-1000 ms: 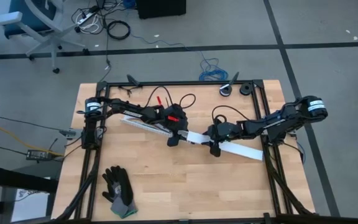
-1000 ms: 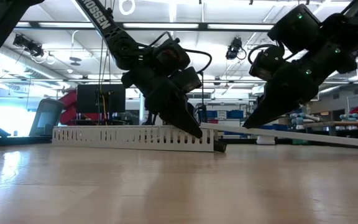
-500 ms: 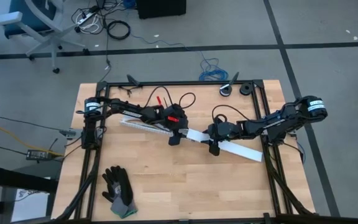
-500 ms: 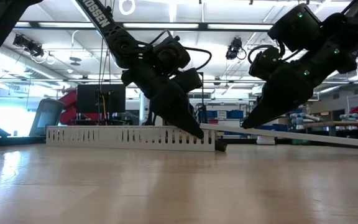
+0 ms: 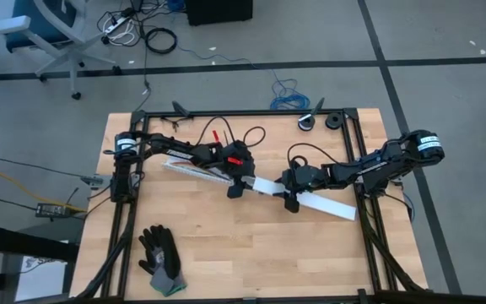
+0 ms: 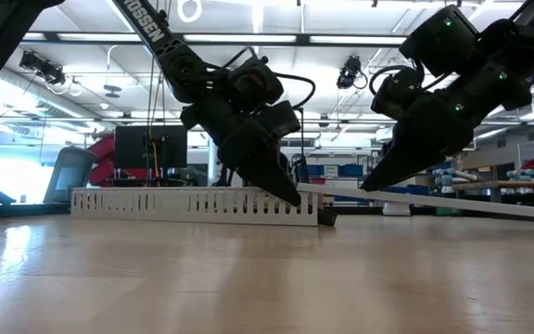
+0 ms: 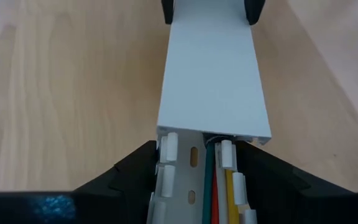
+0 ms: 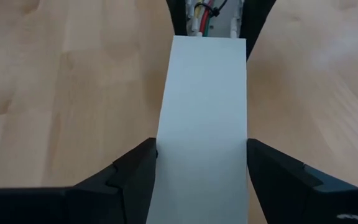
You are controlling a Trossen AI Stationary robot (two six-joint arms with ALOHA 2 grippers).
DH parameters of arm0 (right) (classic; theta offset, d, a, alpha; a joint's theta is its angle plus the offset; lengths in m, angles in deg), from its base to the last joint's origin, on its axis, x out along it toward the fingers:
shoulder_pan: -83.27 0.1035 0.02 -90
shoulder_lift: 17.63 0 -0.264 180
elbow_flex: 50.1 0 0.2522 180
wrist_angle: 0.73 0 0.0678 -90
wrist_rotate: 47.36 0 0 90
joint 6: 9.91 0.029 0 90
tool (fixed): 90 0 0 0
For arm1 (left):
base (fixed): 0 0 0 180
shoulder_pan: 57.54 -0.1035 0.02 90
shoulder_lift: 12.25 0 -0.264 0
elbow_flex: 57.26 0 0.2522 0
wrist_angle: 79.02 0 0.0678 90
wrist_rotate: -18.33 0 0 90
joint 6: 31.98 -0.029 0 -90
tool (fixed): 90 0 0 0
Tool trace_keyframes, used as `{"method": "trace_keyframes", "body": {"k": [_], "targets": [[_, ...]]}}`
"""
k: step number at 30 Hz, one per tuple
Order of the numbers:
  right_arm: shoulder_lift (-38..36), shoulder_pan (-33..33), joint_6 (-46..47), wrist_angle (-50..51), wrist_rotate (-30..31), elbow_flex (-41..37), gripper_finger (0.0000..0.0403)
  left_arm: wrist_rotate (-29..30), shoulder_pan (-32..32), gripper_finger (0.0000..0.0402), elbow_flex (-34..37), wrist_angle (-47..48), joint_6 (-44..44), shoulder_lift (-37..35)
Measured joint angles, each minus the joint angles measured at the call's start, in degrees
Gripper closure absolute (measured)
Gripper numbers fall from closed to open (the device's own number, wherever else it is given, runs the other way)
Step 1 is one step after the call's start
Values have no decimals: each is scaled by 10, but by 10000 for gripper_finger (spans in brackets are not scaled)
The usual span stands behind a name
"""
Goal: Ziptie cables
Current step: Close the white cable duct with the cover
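We take the slotted white duct [image 5: 194, 170] as landmark: a rigid plastic channel with toothed side walls, lying diagonally on the wood-grain bench [image 5: 226, 245]. The left tool [image 5: 236, 189] is closed on the duct's walls at its open end. The cables [image 7: 217, 186], smooth green, red and yellow wires, lie inside the duct, parallel to its long axis, running under the flat white cover [image 5: 315, 201]. The right tool [image 5: 292, 203] grips that cover across its width, beyond the duct's end. A knit glove [image 5: 160, 258] lies well apart.
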Motion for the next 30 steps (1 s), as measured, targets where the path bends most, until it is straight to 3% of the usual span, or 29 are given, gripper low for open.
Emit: {"method": "trace_keyframes", "body": {"k": [13, 24, 30], "targets": [[0, 0, 0, 0, -8, 0, 173, -4, 0, 176, 1, -2, 2, 1], [0, 0, 0, 0, -8, 0, 173, 2, 0, 96, 3, 10, 4, 4], [0, 0, 0, 0, -9, 0, 173, 3, 0, 81, 3, 7, 4, 4]]}}
